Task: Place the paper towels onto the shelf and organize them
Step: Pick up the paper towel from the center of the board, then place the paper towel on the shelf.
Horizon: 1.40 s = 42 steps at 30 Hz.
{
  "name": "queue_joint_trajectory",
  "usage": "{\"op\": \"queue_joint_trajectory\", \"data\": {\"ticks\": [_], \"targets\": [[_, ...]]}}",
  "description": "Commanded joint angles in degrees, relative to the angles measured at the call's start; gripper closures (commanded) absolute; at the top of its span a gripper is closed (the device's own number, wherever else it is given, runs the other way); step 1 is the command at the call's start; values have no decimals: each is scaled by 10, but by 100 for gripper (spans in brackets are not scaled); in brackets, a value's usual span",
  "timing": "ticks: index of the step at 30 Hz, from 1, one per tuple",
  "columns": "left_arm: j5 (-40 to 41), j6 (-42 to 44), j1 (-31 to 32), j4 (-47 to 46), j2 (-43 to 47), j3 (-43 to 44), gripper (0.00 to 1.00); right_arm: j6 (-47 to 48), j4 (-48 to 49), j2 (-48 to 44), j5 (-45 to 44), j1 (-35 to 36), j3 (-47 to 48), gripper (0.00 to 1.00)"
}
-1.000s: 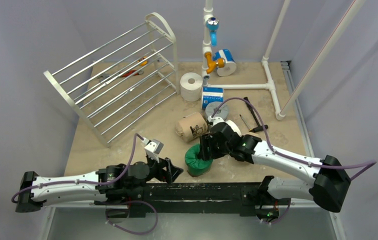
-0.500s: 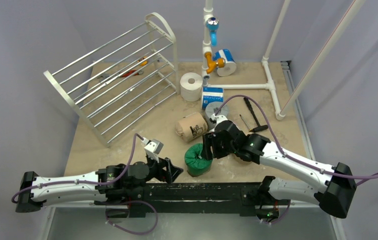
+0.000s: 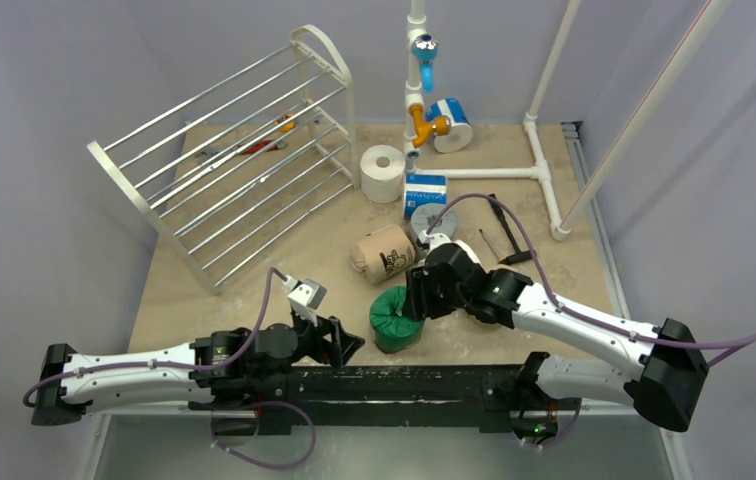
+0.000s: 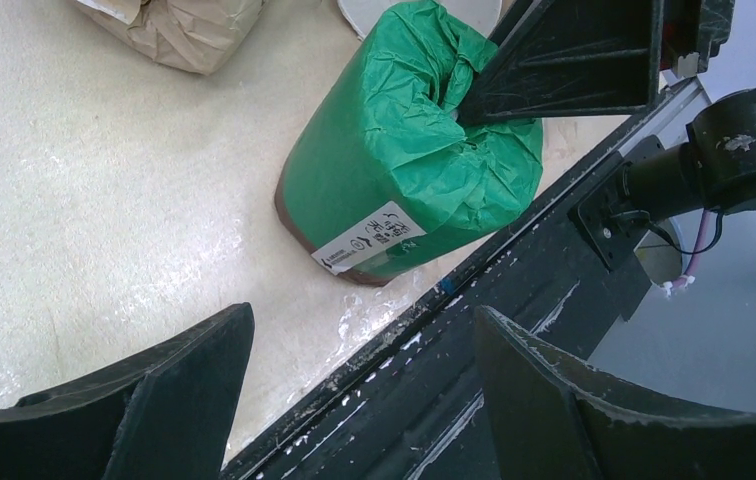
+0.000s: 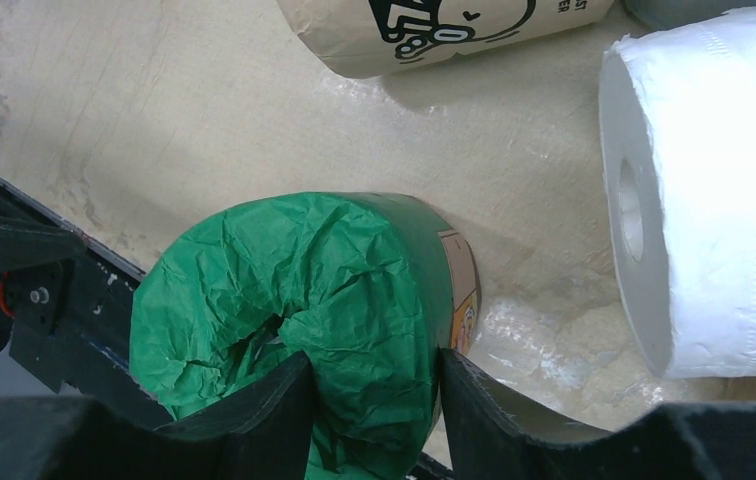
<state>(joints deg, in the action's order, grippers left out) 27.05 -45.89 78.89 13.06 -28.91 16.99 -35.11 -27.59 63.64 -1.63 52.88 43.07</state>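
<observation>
Standing upright near the front edge of the desk [image 3: 254, 290]: green roll [image 3: 397, 318]. Pinched across its wall by the right end effector [image 5: 369, 390], one finger down the crumpled hollow core, the other against the outer side. Lying on their sides just beyond: tan roll [image 3: 382, 253], white roll [image 5: 714, 200]. Spread wide and empty, low at the desk's front: left end effector [image 3: 346, 342], green roll just ahead of it. Well apart, at far left: shelf [image 3: 224, 160].

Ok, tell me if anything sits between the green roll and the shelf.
Nothing visible lies squarely in the way: bare table runs from the green roll to the shelf. The tan printed roll lies just behind the green one, close beside that line.
</observation>
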Motion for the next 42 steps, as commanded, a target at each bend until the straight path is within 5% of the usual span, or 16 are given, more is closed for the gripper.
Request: {"op": "queue_joint_trajectory", "data": {"ticks": [1, 10, 23, 33, 42], "targets": [[10, 4, 3, 7, 10, 15, 20, -4, 27, 7, 9, 1, -9, 57], [21, -7, 3, 23, -3, 11, 20, -2, -4, -9, -9, 1, 12, 71], [46, -31, 3, 52, 24, -10, 20, 15, -91, -26, -32, 0, 191, 76], [42, -30, 3, 57, 15, -18, 20, 26, -28, 70, -45, -52, 290, 77], [7, 2, 3, 27, -80, 3, 20, 0, 69, 181, 6, -128, 359, 77]]}}
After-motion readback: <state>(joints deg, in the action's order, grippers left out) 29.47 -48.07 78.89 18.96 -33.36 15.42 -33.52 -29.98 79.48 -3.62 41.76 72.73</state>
